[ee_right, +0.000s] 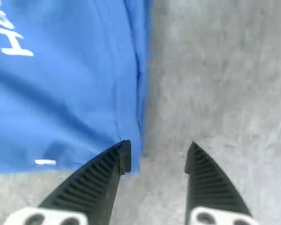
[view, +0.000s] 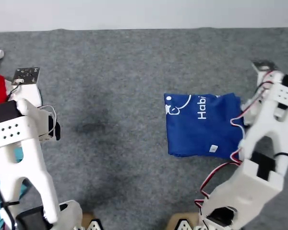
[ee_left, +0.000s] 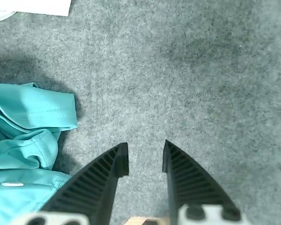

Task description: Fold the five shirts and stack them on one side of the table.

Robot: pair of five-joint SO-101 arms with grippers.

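The folded blue cloth shirt (view: 201,125) lies on the grey tabletop (view: 110,72) beside the partly open right claw (ee_right: 158,158); it looks soft and light, so pinching its thick folded edge seems best.

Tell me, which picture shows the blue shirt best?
The high view: nearly all of the folded blue shirt lies there on the grey table. The right wrist view catches just a part of it, by the right gripper. The left wrist view looks at a teal shirt instead.
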